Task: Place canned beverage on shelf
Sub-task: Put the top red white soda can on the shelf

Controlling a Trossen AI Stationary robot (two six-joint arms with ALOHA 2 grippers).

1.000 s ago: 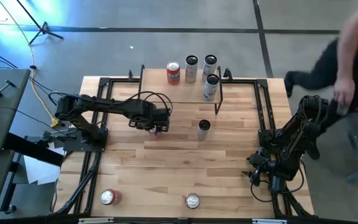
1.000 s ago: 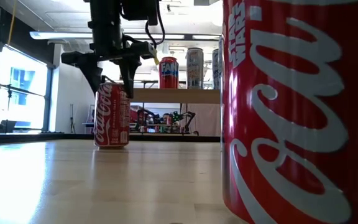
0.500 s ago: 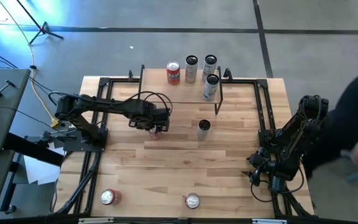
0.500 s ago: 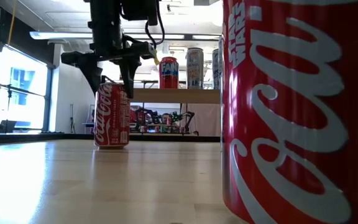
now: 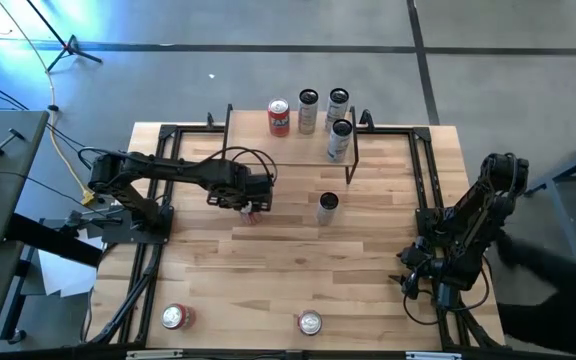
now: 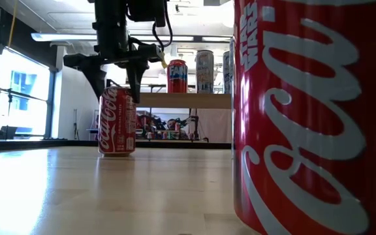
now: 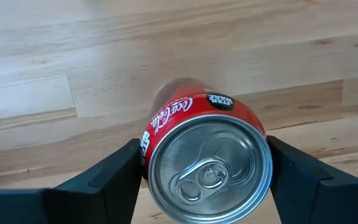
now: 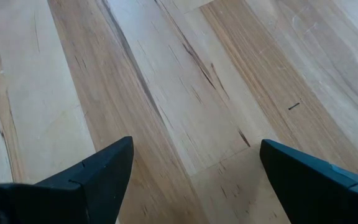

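A pale butcher-block wooden tabletop (image 5: pixel 268 260) fills the scene, grey floor around it and a bright workshop beyond. At the far edge stands the shelf (image 6: pixel 185 100), a low riser with a light wood plank top on thin black legs, already carrying a red Fanta can (image 5: pixel 279 117) and three slim silver cans (image 5: pixel 323 108) — so the far row is filling up, with room left at its left end.

Now the action: the left gripper (image 6: pixel 115 75) hangs straight down over an upright red Coca-Cola can (image 6: pixel 117 121) near the table's middle, well short of the shelf. Its dark fingers (image 7: pixel 104 180) are spread wide, one on each side of the can's silver lid, with no clear gaps showing — straddling, not yet squeezing. That top-down stance looks chosen so the can stays upright when lifted.

A slim silver can (image 5: pixel 328 207) stands alone just right of it, and two more red cans (image 5: pixel 175 317) wait at the near edge — likely later picks.

The right gripper (image 8: pixel 191 180) is parked low at the table's right side, fingers apart over bare wood, out of the way.
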